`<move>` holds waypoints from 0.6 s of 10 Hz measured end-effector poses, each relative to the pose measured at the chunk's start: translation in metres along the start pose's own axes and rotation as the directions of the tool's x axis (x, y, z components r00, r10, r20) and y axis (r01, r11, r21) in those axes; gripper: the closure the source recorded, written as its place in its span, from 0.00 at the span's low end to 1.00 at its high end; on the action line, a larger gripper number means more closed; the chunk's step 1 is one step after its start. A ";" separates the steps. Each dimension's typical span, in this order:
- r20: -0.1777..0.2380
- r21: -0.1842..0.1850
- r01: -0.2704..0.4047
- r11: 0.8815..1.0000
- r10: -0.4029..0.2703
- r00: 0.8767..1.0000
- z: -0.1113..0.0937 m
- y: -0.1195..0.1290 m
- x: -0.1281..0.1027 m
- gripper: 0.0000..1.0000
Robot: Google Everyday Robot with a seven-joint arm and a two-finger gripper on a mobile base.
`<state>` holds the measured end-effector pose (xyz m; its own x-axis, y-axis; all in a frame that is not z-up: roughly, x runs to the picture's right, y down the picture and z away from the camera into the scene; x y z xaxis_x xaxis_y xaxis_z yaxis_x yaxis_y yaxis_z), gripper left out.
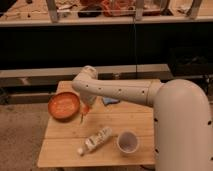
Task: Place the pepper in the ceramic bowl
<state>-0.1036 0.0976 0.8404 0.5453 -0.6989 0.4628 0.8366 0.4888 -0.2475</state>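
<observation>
The ceramic bowl (63, 105), round and orange with a paler speckled inside, sits at the left of the wooden table (115, 124). My white arm reaches in from the right. My gripper (85, 109) hangs just right of the bowl's rim, a little above the tabletop, shut on the pepper (82, 116). The slim orange-red pepper points downward below the fingers. The wrist hides most of the fingers.
A white labelled bottle (95, 140) lies on its side near the table's front edge, with a small white cup (128, 142) to its right. A blue item (111, 101) lies behind the arm. A dark low shelf and a cluttered counter stand behind the table.
</observation>
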 end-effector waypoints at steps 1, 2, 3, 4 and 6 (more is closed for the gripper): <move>0.001 0.004 0.010 1.000 -0.010 1.000 0.000 -0.009 -0.003 0.97; 0.002 0.009 0.019 1.000 -0.019 1.000 0.000 -0.016 -0.007 0.97; -0.001 0.008 0.030 1.000 -0.030 1.000 0.001 -0.027 -0.009 0.97; -0.001 0.012 0.041 0.999 -0.041 0.999 0.003 -0.036 -0.010 0.97; -0.002 0.023 0.065 0.998 -0.065 0.998 0.006 -0.055 -0.013 0.97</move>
<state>-0.1574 0.0827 0.8530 0.4903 -0.7302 0.4759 0.8686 0.4547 -0.1972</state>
